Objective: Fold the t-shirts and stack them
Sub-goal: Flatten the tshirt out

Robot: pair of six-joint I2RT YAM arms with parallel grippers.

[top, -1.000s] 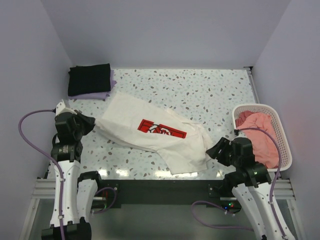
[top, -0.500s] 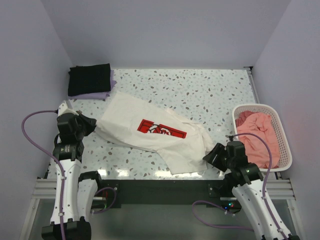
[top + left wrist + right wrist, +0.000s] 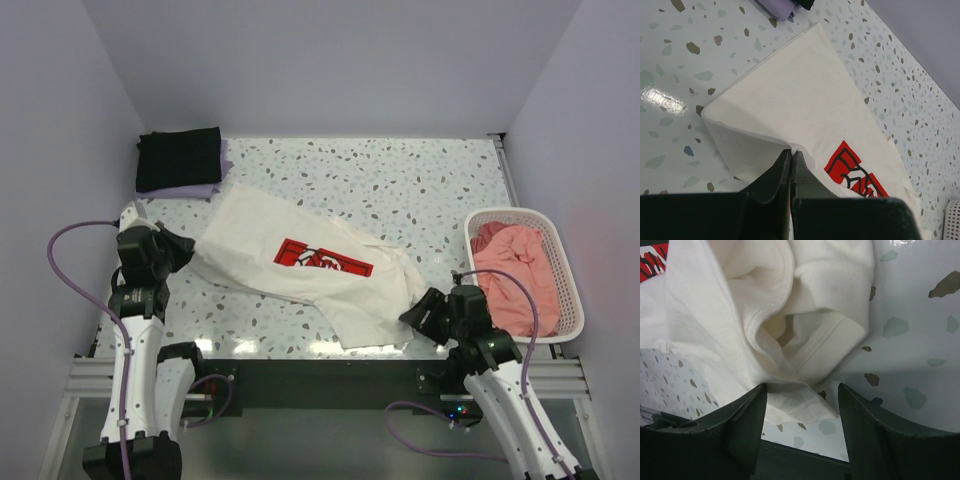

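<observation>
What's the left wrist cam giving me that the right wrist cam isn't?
Left wrist only: the left end effector shut on the white tee's edge, corners of the lavender tee and black tee at the top, and a basket corner. Right wrist only: the right end effector open around bunched cloth. Both: the white tee, its red print and the table.

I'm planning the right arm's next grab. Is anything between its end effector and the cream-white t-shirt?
Nothing visible does. The right end effector stands open directly at the bunched end of the cream-white cloth t-shirt with a red square print.
</observation>
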